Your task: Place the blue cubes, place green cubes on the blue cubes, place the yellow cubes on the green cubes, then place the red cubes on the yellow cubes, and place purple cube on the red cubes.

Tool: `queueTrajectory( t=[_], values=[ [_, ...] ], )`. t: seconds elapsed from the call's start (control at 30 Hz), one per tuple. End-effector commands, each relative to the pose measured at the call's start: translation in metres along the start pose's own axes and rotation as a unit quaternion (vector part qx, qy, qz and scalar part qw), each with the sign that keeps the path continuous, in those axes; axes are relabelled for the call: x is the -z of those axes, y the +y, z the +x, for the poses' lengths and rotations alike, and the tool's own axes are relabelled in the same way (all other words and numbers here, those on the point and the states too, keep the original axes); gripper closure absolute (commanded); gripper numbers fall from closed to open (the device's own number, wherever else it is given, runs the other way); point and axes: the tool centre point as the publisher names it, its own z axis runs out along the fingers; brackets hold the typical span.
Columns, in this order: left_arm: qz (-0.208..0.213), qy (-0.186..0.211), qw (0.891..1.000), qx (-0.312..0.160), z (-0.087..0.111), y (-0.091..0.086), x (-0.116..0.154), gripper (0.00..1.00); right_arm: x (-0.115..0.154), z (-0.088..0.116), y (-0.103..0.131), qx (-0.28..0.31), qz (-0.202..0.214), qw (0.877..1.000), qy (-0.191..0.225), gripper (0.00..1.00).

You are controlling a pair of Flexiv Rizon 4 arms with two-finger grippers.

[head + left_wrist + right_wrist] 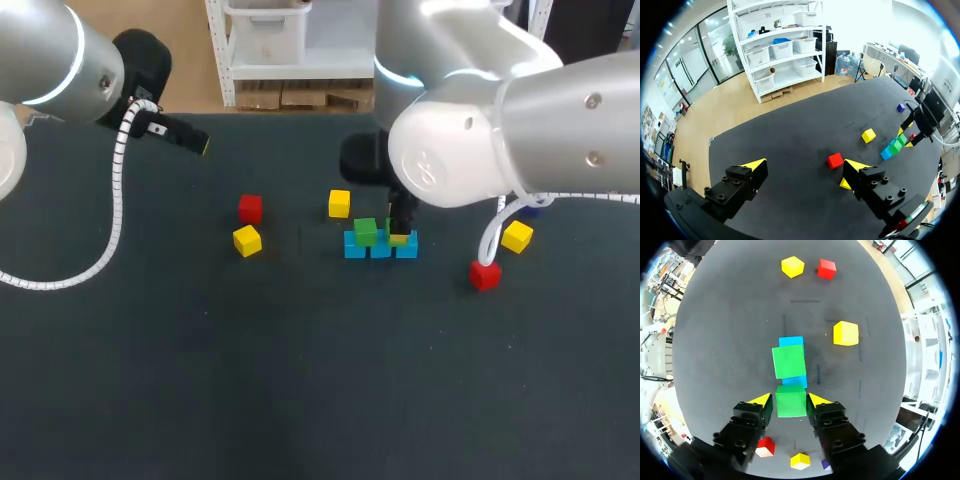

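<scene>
The right pincer point(790, 400) is opening around a green cube point(791, 405), one finger close to each side. The cube sits on the near end of the blue cubes point(380, 248), which lie in a short row right of the frame's centre in the head view. A second green cube point(365, 232) sits on the left part of that row, just beside the first one.

The left pincer point(805, 166) hangs at the upper left of the head view, well apart from the cubes. Its fingers are spread wide and hold nothing.

On the dark table point(150, 380), a left red cube point(250, 208) and a left yellow cube point(247, 240) lie close together left of centre. A middle yellow cube point(339, 203) lies just above the row. At the right, a right yellow cube point(517, 236) and a right red cube point(485, 275) lie under the right arm. A purple cube point(900, 107) lies beyond the row, seen from the left wrist.
</scene>
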Motion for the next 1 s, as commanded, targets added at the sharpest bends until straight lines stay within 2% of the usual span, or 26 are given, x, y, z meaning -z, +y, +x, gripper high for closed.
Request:
queueTrajectory(
  t=[0.03, 0.07, 0.27, 0.43, 0.67, 1.0],
  values=[
    [0.0, 0.0, 1.0, 0.0, 0.0, 0.0, 0.0, 0.0, 0.001, 0.001, 0.003, 0.0, 0.003, 1.0, -0.002, 0.03],
    [0.0, 0.0, 1.0, 0.0, 0.0, 0.0, 0.0, 0.0, 0.001, 0.001, 0.003, 0.0, 0.003, 1.0, -0.002, 0.0],
    [0.0, 0.0, 1.0, 0.0, 0.0, 0.0, 0.0, 0.0, 0.01, 0.003, 0.004, -0.006, 0.009, 1.0, -0.011, 0.0],
    [0.0, 0.0, 1.0, 0.0, 0.0, 0.0, 0.0, 0.0, 0.029, 0.005, 0.006, -0.01, 0.028, 0.999, -0.017, 0.0],
    [0.0, 0.0, 1.0, 0.0, 0.0, 0.0, 0.0, 0.0, 0.062, 0.02, 0.013, -0.03, 0.041, 0.998, -0.032, 0.0],
    [0.0, 0.0, 1.0, 0.0, 0.0, 0.0, 0.0, 0.0, 0.079, 0.04, 0.023, -0.017, 0.05, 0.998, -0.029, 0.0]
  ],
)
